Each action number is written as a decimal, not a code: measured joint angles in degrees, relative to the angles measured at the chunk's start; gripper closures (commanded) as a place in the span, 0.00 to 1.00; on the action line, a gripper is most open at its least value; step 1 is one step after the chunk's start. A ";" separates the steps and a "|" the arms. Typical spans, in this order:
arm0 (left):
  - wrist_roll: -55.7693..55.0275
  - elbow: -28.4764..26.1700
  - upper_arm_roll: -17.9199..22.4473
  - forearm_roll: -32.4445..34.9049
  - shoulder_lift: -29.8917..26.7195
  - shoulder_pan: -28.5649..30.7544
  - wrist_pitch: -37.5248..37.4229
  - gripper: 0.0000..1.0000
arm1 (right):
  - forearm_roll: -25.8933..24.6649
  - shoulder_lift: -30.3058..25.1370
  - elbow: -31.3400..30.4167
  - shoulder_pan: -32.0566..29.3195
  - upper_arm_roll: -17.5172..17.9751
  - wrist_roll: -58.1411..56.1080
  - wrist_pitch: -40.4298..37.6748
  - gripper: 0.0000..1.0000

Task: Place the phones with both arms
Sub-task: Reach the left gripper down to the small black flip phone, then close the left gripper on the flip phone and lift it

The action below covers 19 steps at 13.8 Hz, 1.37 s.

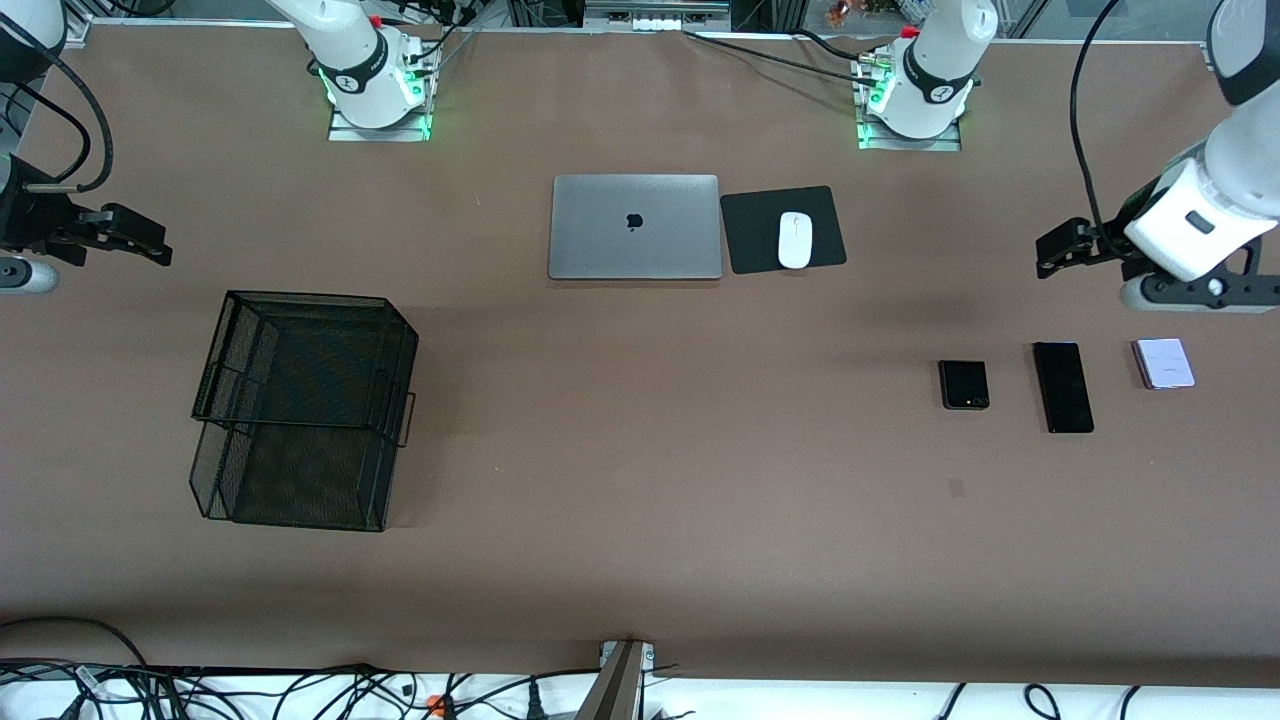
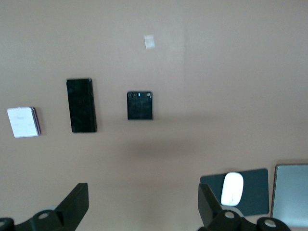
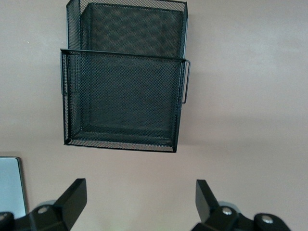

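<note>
Three phones lie in a row toward the left arm's end of the table: a small squarish black one (image 1: 964, 385) (image 2: 140, 105), a long slim black slab (image 1: 1063, 387) (image 2: 81, 105) and a pale lavender-white squarish one (image 1: 1165, 363) (image 2: 22, 122). My left gripper (image 1: 1050, 255) (image 2: 143, 204) hangs open above the table at that end, with nothing between its fingers. At the right arm's end, my right gripper (image 1: 160, 248) (image 3: 141, 202) hangs open and empty over the table, with the black wire-mesh basket (image 1: 300, 410) (image 3: 122, 77) before it.
A shut silver laptop (image 1: 635, 227) (image 2: 291, 195) lies mid-table near the arms' bases. Beside it a white mouse (image 1: 795, 240) (image 2: 232, 188) rests on a black pad (image 1: 742, 232). Cables run along the table edge nearest the front camera.
</note>
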 measured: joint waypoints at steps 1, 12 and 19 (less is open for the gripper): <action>0.00 -0.11 -0.02 0.00 0.60 -0.01 -1.29 0.00 | -0.02 -0.01 0.00 -0.01 -0.09 0.00 0.00 0.00; 0.11 -20.21 0.38 3.70 13.71 2.19 40.00 0.00 | -0.05 -0.23 0.00 -0.02 -1.01 -0.01 0.00 0.00; 0.28 -29.79 0.25 4.10 21.96 3.16 57.59 0.00 | -0.05 -0.23 0.01 -0.02 -1.02 -0.01 0.02 0.00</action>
